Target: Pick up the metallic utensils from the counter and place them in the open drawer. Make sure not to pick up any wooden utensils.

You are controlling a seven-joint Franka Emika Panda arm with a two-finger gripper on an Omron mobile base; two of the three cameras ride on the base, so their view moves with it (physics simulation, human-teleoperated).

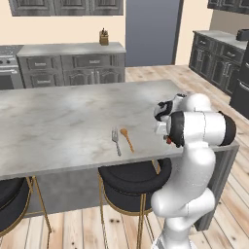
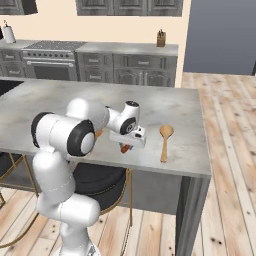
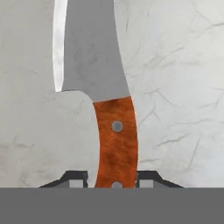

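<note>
Gripper (image 3: 116,178) down low over the marble counter (image 1: 63,121), near its front edge toward the right end, with both dark fingertips (image 3: 76,178) pressed against the two sides of the orange-red handle of the knife (image 3: 100,87): closed on the knife. Seen through the hand view, grey blade running away from the jaws with a bright strip along one edge, handle with two small rivets, veined stone all round; cannot tell whether lying on the stone or lifted just clear of it. In the right base view, a stub of that orange-red handle poking out below the hand at (image 2: 125,148), close to the front edge. Fork (image 1: 115,140), small and silver-grey, flat on the counter near the front edge, left of the arm, tines pointing toward the far edge. Just beside the fork on its right, not touching, a slim wooden spoon (image 1: 127,138), bowl toward the far edge and handle angled toward the front. A second, larger wooden spoon (image 2: 164,141) near the right end of the counter, just beside the gripper on its right, bowl toward the far edge, handle tip close to the front edge. Under the front edge, two black stools (image 1: 133,180) on thin gold legs.
</note>
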